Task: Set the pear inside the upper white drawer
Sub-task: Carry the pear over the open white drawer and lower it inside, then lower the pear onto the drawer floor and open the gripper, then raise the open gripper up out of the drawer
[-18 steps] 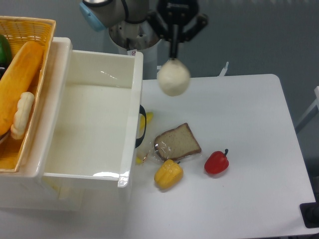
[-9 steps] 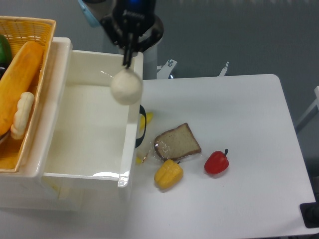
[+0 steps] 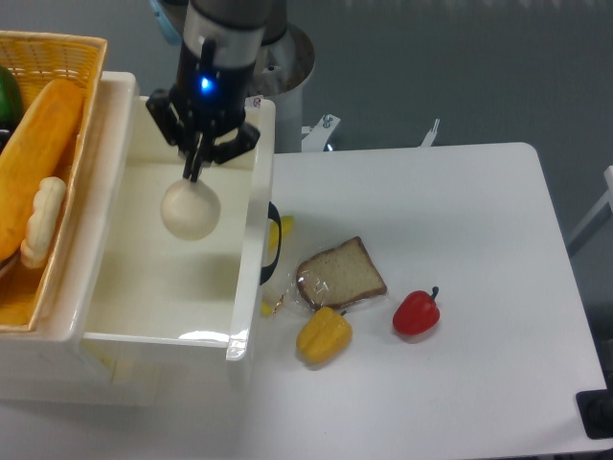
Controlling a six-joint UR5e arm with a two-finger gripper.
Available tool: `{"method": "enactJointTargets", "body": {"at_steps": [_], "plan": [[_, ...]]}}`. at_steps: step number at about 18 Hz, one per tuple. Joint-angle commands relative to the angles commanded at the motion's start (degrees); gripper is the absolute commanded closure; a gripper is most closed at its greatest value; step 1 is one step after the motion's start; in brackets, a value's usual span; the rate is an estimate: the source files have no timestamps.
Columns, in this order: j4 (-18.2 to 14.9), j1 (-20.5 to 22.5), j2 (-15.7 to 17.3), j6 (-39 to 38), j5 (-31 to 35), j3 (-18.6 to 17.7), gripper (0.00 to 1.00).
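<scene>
The black two-finger gripper [image 3: 194, 172] now hangs over the inside of the large glossy white plastic drawer [image 3: 105, 287], its fingers drawn close together on the top of the pale cream-white round pear [image 3: 190, 209], which dangles just beneath them. A blue light glows on the arm's wrist above. Half a second ago the pear was right over the drawer's right wall; a second ago it was out over the white table [image 3: 460, 240], well to the right of the drawer. So the arm has carried it leftward across the rim, and the fruit now sits in the frame over the drawer's white floor, nearer the back and the right wall than the front. It is not touching the floor but held well clear of it.

Nothing else has shifted. On the table to the right of the drawer lie a slice of brown bread [image 3: 341, 272] in a clear wrapper, a yellow pepper [image 3: 324, 335] just in front of it and touching the wrapper's edge, and a red pepper [image 3: 417, 312] with a dark stem a little farther right, apart from both. A small black-and-yellow object [image 3: 276, 238] pokes out against the drawer's right wall. On the left, the yellow wicker basket [image 3: 57, 48] sits pressed against the drawer's left side, holding a long orange-brown loaf [image 3: 34, 163], a small pale bone-shaped piece [image 3: 42, 222] and something green [image 3: 8, 96] at the frame edge.
</scene>
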Motion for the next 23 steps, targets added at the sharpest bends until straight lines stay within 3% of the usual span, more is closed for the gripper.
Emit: {"method": "enactJointTargets", "body": {"at_steps": [11, 12, 14, 20, 22, 23], "plan": [[0.1, -1.7, -3.6, -0.2, 0.7, -0.1, 0.97], [0.1, -1.8, -3.8, -0.1, 1.1, -0.2, 0.94], [0.1, -1.8, -4.2, 0.0, 1.4, -0.1, 0.77], [0.3, -2.2, -5.5, 0.0, 1.8, -0.1, 0.58], [0.1, -2.2, -5.4, 0.0, 2.2, 0.1, 0.45], [0.1, -2.1, -5.2, 0.1, 2.3, 0.2, 0.33]]}}
